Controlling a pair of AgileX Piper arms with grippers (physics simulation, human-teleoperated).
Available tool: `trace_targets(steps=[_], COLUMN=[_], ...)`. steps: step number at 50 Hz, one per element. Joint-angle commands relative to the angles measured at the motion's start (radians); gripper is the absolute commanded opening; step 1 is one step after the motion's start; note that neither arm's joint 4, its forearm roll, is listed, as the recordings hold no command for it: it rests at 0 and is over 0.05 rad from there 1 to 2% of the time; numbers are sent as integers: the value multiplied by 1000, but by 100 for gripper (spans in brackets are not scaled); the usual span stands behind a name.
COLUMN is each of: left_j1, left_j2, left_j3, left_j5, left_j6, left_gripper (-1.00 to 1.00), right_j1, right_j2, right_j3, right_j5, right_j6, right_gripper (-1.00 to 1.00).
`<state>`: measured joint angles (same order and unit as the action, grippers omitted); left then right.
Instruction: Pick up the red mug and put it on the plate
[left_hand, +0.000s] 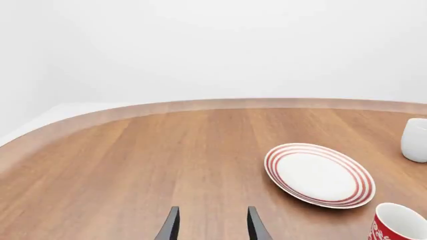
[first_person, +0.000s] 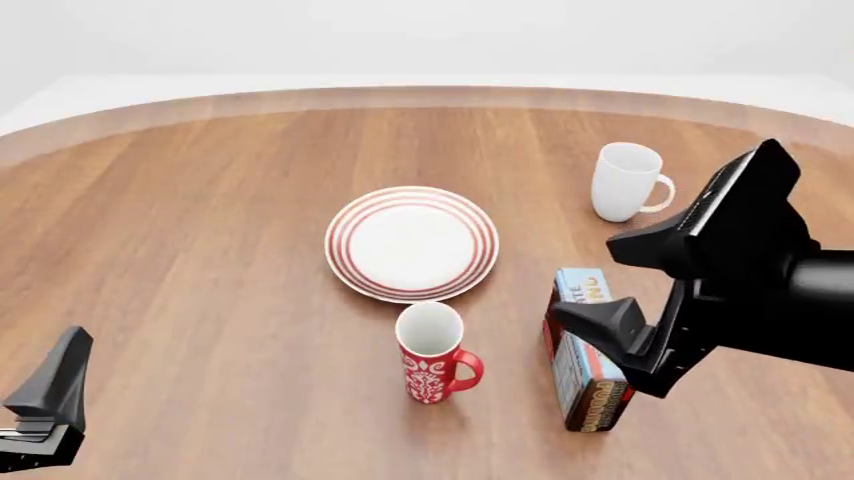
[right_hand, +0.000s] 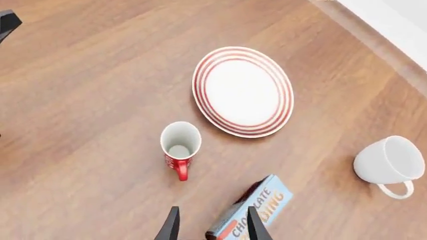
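Bench (first_person: 200, 250): round wooden top; the curved far edge runs across the front view, with wide bare wood along the left side.
Plate (first_person: 412, 243): lies flat near the bench's middle, nothing on it.
Red mug (first_person: 434, 352): stands upright just nearside of the plate, apart from its rim, handle turned toward the right edge.
Left pincer (left_hand: 212, 225): low by the near left edge, fingers apart, holding nothing, bare wood ahead of it.
Right pincer (right_hand: 211, 224): raised above the near right part of the bench, fingers apart and empty, over the box.
Box (first_person: 589, 350): blue chocolate pudding carton lying flat just right of the red mug.
White mug (first_person: 627, 181): upright toward the far right edge, well apart from the plate.
Views: only the right wrist view looks straight down into the red mug; the left wrist view catches just its rim.
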<state>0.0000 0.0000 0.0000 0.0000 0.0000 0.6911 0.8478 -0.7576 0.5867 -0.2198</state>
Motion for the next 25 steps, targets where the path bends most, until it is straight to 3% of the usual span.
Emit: trace_targets(steps=[1,25], left_j1=[0,0], left_j2=[0,0], left_j3=[0,0], left_j5=[0,0], left_j6=[0,0], left_gripper=[100,100], right_j1=[2,34], right_j2=[36,139], right_j3=[28,59], right_j5=[-36,-142], right_j6=[3,33], right_gripper=[100,100])
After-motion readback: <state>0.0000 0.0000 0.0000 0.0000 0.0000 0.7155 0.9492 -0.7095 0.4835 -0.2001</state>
